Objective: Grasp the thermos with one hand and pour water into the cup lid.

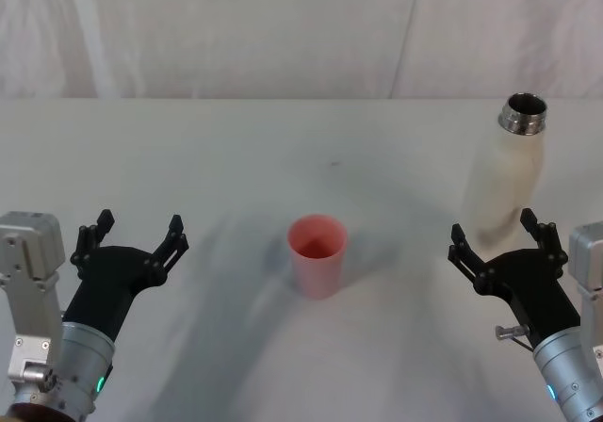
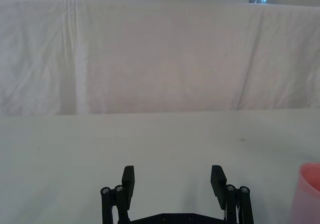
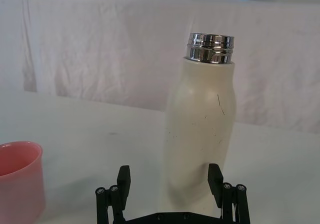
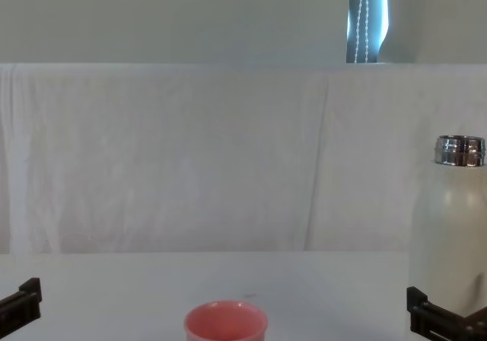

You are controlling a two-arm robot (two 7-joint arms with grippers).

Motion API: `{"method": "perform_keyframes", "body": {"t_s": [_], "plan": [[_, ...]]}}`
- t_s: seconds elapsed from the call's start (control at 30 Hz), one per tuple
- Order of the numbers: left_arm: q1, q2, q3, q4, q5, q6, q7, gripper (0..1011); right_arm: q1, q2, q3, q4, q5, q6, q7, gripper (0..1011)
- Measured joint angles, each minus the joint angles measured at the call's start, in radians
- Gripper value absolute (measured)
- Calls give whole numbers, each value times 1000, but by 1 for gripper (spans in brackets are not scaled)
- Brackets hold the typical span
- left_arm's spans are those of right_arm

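— Thermos (image 1: pixel 509 172) position?
— Upright on the table (image 1: pixel 236 158), far right, cap off, just ahead of the right gripper (image 1: pixel 495 238), whose jaws stand wide, not touching it.
— Cup lid (image 1: pixel 317 254)?
— Mid-table, upright, well left of the thermos.
— Left gripper (image 1: pixel 135 235)?
— Low at the near left, jaws wide, holding nothing.

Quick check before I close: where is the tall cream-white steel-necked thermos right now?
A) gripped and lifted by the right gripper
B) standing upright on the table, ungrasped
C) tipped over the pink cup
B: the tall cream-white steel-necked thermos stands upright, with the open right gripper just before it.
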Motion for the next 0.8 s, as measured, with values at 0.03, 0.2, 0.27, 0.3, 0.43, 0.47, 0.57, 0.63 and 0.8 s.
{"method": "perform_keyframes", "body": {"t_s": [0.03, 0.2, 0.27, 0.3, 0.43, 0.47, 0.57, 0.63, 0.8], "plan": [[0, 0, 0, 0, 0, 0, 0, 1001, 0, 0, 0, 0, 0, 0, 0, 1000], [0, 0, 0, 0, 0, 0, 0, 1001, 0, 0, 0, 0, 0, 0, 0, 1000], [0, 0, 0, 0, 0, 0, 0, 1001, 0, 0, 0, 0, 0, 0, 0, 1000], [0, 0, 0, 0, 0, 0, 0, 1001, 0, -2, 2, 0, -1, 0, 1, 1000], [0, 0, 0, 0, 0, 0, 0, 1001, -3, -12, 15, 0, -5, 0, 7, 1000], [0, 0, 0, 0, 0, 0, 0, 1001, -4, -16, 20, 0, -7, 0, 10, 1000], [0, 0, 0, 0, 0, 0, 0, 1001, -7, -24, 28, 0, -12, -1, 16, 1000], [0, 0, 0, 0, 0, 0, 0, 1001, -8, -28, 31, 0, -15, -2, 19, 1000], [0, 0, 0, 0, 0, 0, 0, 1001, -13, -41, 39, 0, -21, -5, 28, 1000]]}}
